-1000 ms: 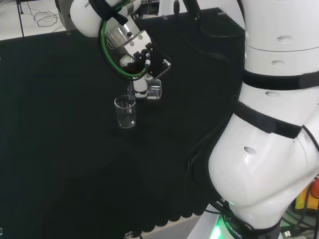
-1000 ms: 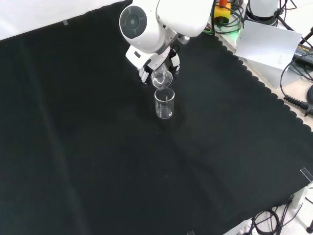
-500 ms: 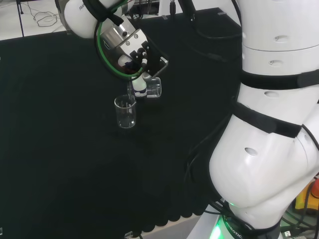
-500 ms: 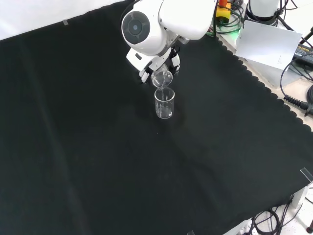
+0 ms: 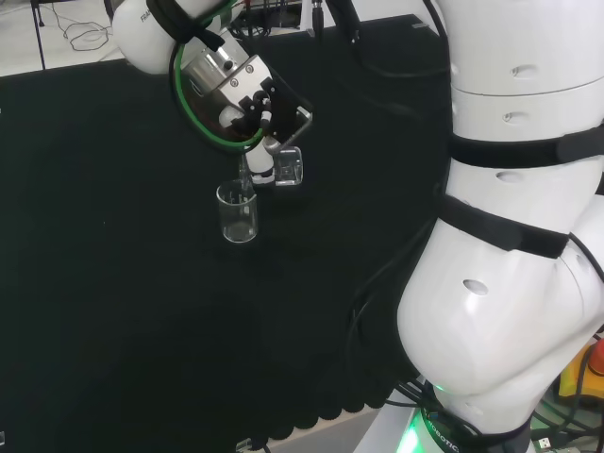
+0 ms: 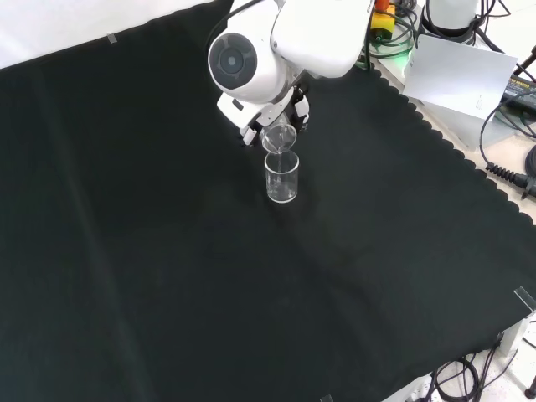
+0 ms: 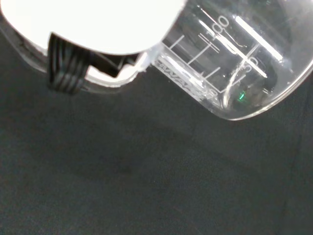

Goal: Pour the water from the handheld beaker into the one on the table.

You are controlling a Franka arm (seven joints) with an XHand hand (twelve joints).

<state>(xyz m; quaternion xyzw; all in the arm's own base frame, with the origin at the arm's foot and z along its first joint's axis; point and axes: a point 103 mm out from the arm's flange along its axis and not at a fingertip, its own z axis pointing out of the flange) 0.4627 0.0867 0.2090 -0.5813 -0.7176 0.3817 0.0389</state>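
Note:
A clear glass beaker (image 5: 238, 213) (image 6: 282, 177) stands upright on the black cloth. Just above it my hand (image 5: 261, 159) (image 6: 251, 130) is curled round a second clear beaker (image 5: 288, 167) (image 6: 278, 137) (image 7: 230, 63), tipped steeply with its lip over the standing beaker's mouth. A thin thread of water seems to fall from the lip into the standing beaker in the head view. In the wrist view the held beaker's printed scale shows close up beside a white part of the hand (image 7: 98, 24).
The arm's big white links (image 5: 514, 236) stand at the right of the head view, and a white link with a round grey cap (image 6: 243, 60) hangs over the hand in the front view. Cables and boxes lie beyond the cloth's scalloped edge (image 6: 435, 134).
The wrist has turned further and the held beaker is tipped more steeply, its base swinging upward. The standing beaker has not moved.

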